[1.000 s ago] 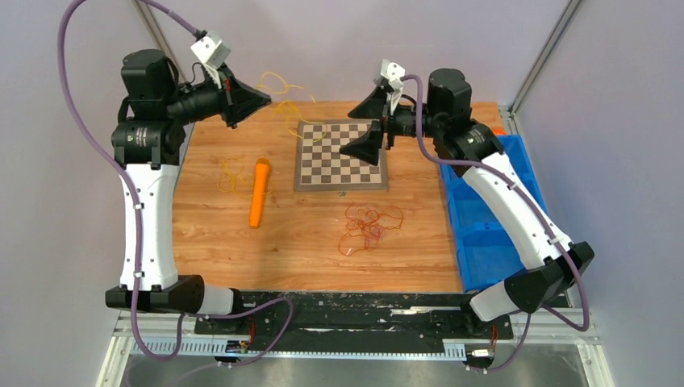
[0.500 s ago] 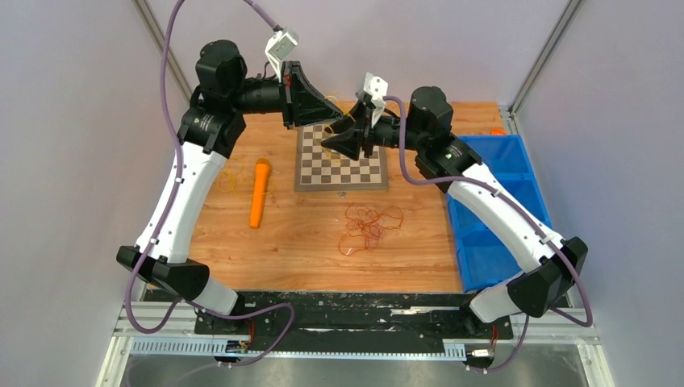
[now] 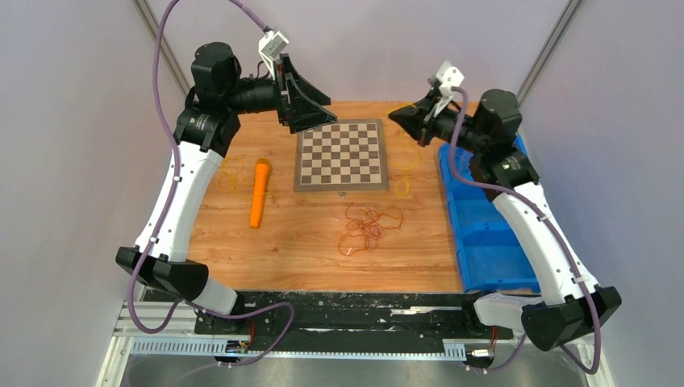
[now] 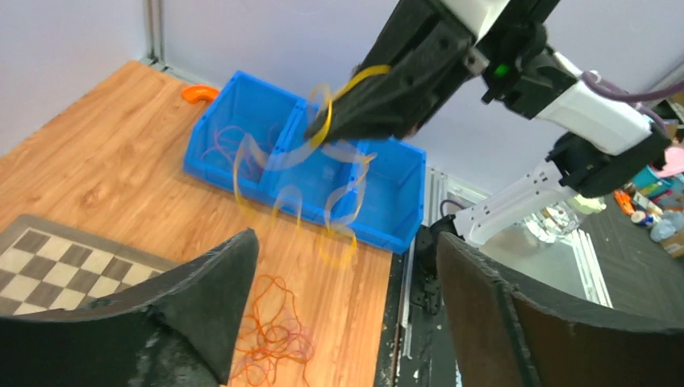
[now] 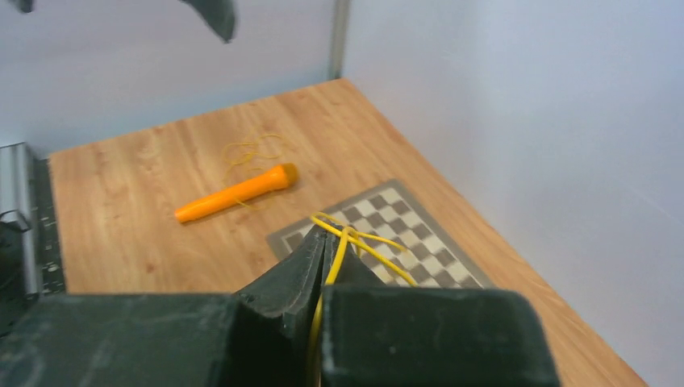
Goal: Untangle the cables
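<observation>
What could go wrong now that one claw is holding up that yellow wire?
The shut right claw grips only a thin strand of the yellow cable, so it might slip out. Its dangling loops hang near the blue bin and could snag on a rim or drop inside.

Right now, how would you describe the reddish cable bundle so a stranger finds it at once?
On the wooden table, find the chessboard mat. On the bare wood between that mat and the table's near edge lies a loose tangle of thin loops. It alone is reddish-orange: the other wires are yellow or pale purple, and the orange cylinder is solid.
</observation>
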`<state>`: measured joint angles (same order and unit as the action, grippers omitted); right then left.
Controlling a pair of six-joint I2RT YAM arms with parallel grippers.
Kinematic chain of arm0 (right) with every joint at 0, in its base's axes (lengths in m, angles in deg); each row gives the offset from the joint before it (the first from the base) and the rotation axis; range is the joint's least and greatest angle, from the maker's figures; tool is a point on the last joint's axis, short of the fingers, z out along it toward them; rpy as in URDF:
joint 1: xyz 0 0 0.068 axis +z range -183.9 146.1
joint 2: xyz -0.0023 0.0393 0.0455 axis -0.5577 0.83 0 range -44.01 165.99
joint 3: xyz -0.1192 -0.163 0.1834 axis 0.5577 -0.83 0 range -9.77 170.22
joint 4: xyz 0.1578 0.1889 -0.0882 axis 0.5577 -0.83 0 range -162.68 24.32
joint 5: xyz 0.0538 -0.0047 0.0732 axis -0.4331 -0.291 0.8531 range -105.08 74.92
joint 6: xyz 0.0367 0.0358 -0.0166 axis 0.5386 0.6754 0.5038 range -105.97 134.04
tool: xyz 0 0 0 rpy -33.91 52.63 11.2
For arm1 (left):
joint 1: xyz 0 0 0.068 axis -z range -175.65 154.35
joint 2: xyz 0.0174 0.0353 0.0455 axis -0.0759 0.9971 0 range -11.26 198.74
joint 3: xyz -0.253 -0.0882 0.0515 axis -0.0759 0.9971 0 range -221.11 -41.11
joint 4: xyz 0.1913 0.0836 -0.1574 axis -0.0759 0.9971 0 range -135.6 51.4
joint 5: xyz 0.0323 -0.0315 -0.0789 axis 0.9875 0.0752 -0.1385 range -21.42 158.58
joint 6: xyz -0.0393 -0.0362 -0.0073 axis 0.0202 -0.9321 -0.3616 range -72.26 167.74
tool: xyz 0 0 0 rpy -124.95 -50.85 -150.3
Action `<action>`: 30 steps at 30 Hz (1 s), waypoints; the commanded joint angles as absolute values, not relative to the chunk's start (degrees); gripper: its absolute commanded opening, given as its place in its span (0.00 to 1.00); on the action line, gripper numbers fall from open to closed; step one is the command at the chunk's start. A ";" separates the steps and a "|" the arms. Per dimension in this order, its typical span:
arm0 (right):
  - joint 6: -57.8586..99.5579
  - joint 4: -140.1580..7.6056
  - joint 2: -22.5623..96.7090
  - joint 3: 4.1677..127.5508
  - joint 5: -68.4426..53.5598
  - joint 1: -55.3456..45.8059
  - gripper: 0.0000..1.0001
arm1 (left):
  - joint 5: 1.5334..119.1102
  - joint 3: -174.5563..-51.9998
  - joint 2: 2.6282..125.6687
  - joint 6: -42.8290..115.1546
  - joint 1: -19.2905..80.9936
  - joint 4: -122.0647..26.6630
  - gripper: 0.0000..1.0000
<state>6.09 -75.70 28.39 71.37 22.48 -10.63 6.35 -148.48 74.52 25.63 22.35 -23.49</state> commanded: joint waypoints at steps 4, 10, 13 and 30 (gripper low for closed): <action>5.36 -82.77 24.18 77.92 25.52 -24.99 0.00 | 12.01 -147.01 71.44 35.27 22.17 -16.32 1.00; 2.93 -87.63 22.79 80.08 30.33 -40.90 0.00 | 15.15 -143.24 70.54 39.19 22.19 -14.64 1.00; -0.74 -89.69 23.89 80.31 34.10 -47.09 0.00 | 15.16 -142.74 70.92 39.65 22.19 -14.04 1.00; -16.45 -114.12 35.87 99.39 47.67 -66.56 0.00 | 18.68 -135.48 68.20 44.72 22.19 -10.11 1.00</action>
